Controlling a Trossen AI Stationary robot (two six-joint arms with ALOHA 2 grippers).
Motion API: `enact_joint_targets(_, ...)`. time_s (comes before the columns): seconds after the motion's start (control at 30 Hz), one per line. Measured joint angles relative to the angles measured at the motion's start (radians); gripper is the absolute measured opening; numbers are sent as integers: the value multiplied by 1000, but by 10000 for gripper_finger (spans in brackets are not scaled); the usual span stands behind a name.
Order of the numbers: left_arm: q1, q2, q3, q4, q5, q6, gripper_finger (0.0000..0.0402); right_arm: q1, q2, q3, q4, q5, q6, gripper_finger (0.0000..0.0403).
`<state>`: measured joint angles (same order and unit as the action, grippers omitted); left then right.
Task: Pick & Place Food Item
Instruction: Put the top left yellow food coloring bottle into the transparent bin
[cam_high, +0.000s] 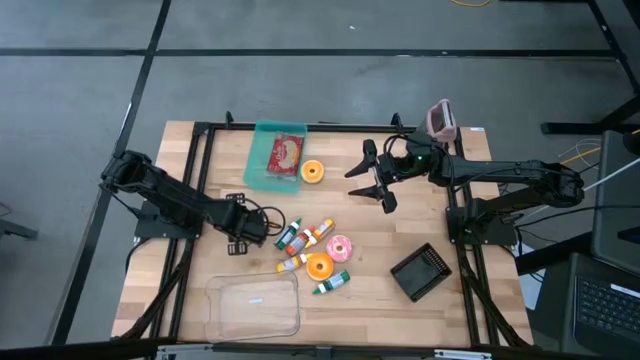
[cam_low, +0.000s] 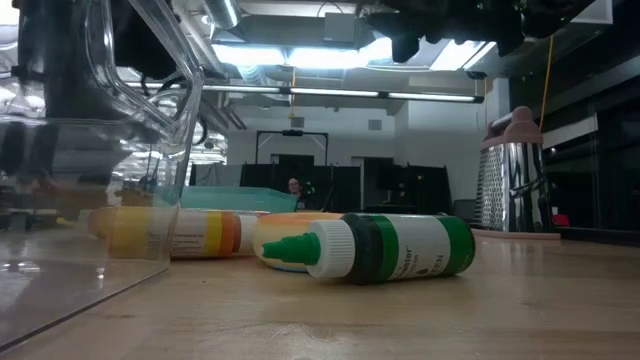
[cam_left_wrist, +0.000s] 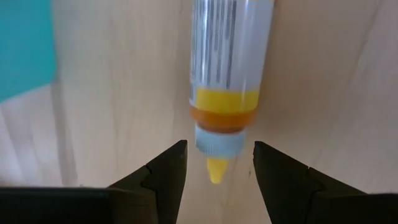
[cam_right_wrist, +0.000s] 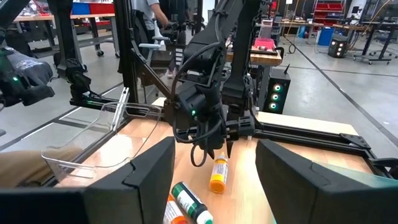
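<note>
Careful: your left gripper (cam_left_wrist: 214, 171), jaws released, straddles only the yellow-tipped bottle (cam_left_wrist: 224, 81) nozzle, at nine o'clock of the pile on the tabletop (cam_high: 400, 240); clench there and the rounded tip may squirt away.

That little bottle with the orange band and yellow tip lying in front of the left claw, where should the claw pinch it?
Across its round body, I'd guess. The bottle lies flat, tip pointing at the open left gripper, so coming straight on would put a finger on each side.
</note>
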<state>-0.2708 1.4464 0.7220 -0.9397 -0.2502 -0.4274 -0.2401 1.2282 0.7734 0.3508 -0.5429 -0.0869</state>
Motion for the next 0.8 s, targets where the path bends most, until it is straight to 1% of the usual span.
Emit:
enact_joint_targets(0.2,0,0,-61,85,36,-19,180,0,0,0,0,0,0,222)
enact_joint_targets(0.3,0,0,-64,113,31,-14,180,0,0,0,0,1,0,222)
enact_joint_targets(0.43,0,0,-64,111,20,5,180,0,0,0,0,1,-3,222)
enact_joint_targets(0.67,0,0,-64,114,16,-3,180,0,0,0,0,1,-3,222)
enact_joint_targets(0.8,0,-5,-64,142,16,-4,180,0,0,0,0,3,-3,222)
